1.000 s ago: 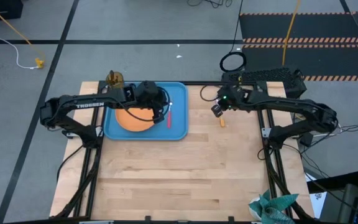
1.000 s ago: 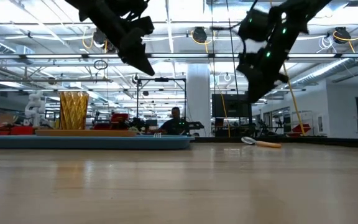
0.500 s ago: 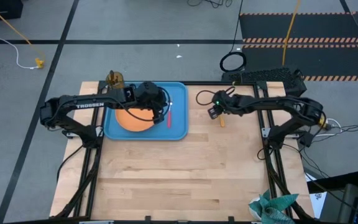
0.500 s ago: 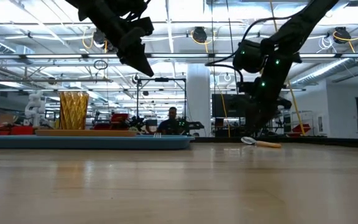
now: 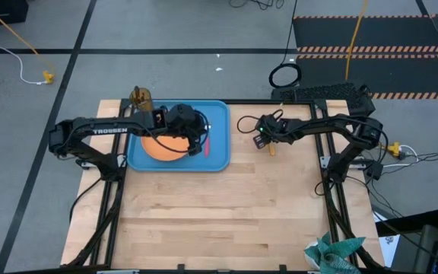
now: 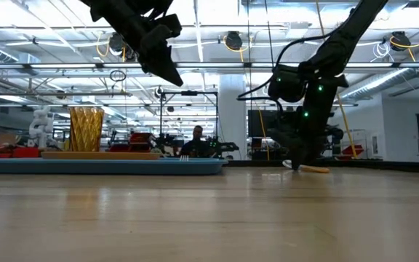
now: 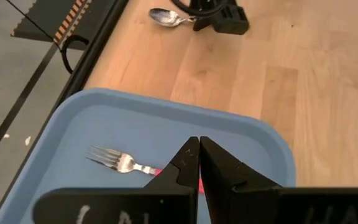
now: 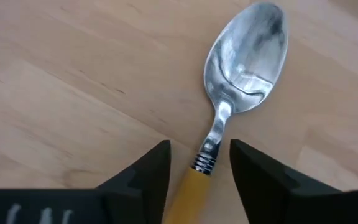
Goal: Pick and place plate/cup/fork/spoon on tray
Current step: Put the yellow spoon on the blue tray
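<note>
The light-blue tray (image 5: 217,156) lies at the table's far left and carries the orange plate (image 5: 162,147) and the red-handled fork (image 5: 207,141), which also shows in the left wrist view (image 7: 122,163). The amber cup (image 5: 140,97) stands on the tray, in its far-left corner. My left gripper (image 5: 194,138) hovers shut and empty above the tray (image 6: 167,71). The orange-handled spoon (image 8: 247,56) lies flat on the wood. My right gripper (image 8: 199,147) is down at the table, open, one finger on each side of the spoon's neck, with a gap on both sides.
A green cloth (image 5: 333,253) lies at the table's near right corner. The wood between the tray and the near edge is bare. A black ring and cables lie beyond the far edge (image 5: 284,75). A person (image 6: 197,143) sits in the room behind the table.
My right gripper has come down from well above the table, ending at table height with its open fingers astride the spoon. The spoon has stayed where it was.
</note>
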Motion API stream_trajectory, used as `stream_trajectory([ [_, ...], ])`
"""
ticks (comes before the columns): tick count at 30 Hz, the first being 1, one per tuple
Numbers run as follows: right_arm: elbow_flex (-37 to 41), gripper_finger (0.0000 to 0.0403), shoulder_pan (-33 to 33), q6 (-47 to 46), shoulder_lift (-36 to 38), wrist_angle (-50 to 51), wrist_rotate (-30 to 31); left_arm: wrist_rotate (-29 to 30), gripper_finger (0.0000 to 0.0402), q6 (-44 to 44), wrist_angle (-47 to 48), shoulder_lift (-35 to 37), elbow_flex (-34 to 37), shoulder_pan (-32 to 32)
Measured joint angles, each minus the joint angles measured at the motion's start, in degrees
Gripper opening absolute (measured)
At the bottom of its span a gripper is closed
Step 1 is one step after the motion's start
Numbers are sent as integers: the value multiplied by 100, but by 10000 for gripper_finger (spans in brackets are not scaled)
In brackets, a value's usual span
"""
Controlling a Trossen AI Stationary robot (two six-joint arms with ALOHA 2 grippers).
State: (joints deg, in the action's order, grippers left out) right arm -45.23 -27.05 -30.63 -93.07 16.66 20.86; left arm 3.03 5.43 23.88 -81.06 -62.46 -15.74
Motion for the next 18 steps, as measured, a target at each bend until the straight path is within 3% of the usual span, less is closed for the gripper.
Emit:
stream_trajectory([
  [11,0,11,225,18,-11,-392,41,-3,17,-105,15,-4,0,326],
  [18,-2,3,556,-13,3,-1654,-314,-1,17,-89,194,-4,0,374],
])
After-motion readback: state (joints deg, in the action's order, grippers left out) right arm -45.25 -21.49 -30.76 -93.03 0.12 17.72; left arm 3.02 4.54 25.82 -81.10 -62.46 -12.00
